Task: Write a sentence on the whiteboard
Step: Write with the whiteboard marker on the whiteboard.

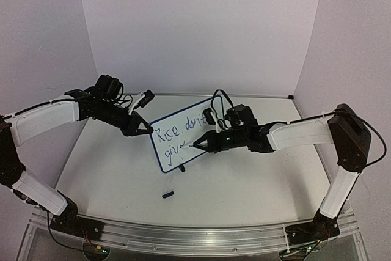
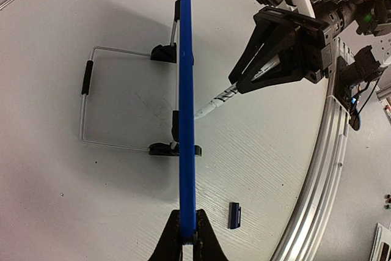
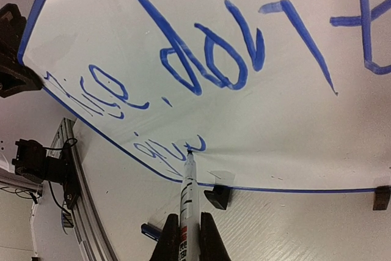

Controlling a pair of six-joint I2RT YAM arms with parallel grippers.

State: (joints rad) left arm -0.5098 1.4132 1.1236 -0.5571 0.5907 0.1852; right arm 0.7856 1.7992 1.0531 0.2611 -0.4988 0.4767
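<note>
White tabletop (image 1: 110, 175) carried the whiteboard (image 1: 174, 160) at frame centre, its left edge pinched steady by the left gripper (image 1: 148, 130) so the right gripper (image 3: 186, 236), clamped on the marker (image 3: 188, 194), could extend the sentence (image 3: 177, 59).

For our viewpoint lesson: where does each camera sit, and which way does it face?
Top external: above, behind the arms, looking down on the table; both arms show.
Left wrist: behind the left gripper, which pinches the whiteboard; looks along its edge.
Right wrist: behind the right gripper, which holds the marker; faces the writing.
Shared: all three show the marker.
</note>
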